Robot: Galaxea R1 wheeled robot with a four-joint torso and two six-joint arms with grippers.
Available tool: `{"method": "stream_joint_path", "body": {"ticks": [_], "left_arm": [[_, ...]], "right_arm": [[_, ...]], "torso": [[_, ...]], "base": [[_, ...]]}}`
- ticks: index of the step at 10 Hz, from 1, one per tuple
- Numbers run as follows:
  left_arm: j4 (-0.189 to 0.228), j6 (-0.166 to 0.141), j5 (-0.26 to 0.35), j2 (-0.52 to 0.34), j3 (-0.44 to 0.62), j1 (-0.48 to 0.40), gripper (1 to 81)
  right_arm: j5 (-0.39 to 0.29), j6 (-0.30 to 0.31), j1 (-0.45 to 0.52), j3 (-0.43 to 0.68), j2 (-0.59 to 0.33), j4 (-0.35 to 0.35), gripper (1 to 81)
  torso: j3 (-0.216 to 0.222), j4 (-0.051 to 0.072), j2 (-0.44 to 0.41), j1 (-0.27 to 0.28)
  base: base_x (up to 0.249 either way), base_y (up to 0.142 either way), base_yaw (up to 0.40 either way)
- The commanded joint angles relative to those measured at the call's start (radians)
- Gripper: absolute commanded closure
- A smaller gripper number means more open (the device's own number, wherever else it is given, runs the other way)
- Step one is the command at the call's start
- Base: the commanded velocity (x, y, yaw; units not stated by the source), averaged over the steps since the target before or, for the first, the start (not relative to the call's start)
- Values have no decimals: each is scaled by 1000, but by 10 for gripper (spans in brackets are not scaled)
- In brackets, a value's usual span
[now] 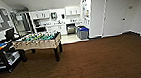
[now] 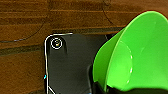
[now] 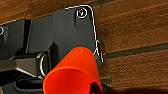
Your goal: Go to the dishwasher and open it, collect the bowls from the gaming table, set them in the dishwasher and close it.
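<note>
The foosball table, with its green field and rods, stands on brown carpet and serves as the landmark here. Beyond its far end lies a white kitchenette with upper cabinets, and low in that run sits a steel-grey panel that may be the dishwasher (too small to be sure). To the right of the foosball table, near the kitchenette's edge, are dark bins with blue tops. On the other side of the foosball table a black shelf unit carries small bright items that cannot be made out. A white door is in the wall well to the right.

In the left wrist view a green bowl shows large and tilted over the carpet, the left tool clamped on its rim. In the right wrist view an orange bowl is likewise gripped at its rim by the right tool, open side turned away from the camera.
</note>
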Motion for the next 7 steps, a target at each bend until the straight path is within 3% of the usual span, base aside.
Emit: {"method": "stream_joint_path", "body": {"ticks": [1, 4, 7], "left_arm": [[9, 2, 27, -19, 12, -43, 811], [9, 2, 24, -21, 12, -40, 811], [9, 2, 23, -19, 12, -39, 811]], "right_arm": [[-46, -1, 35, -10, -24, -6, 811], [-46, -2, 33, -10, -24, -6, 811], [-46, -2, 35, -10, -24, -7, 811]], "torso": [[0, 0, 0, 0], [0, 0, 0, 0], [0, 0, -1, 0]], "base": [[0, 0, 0], [0, 0, 0], [83, 0, 0]]}}
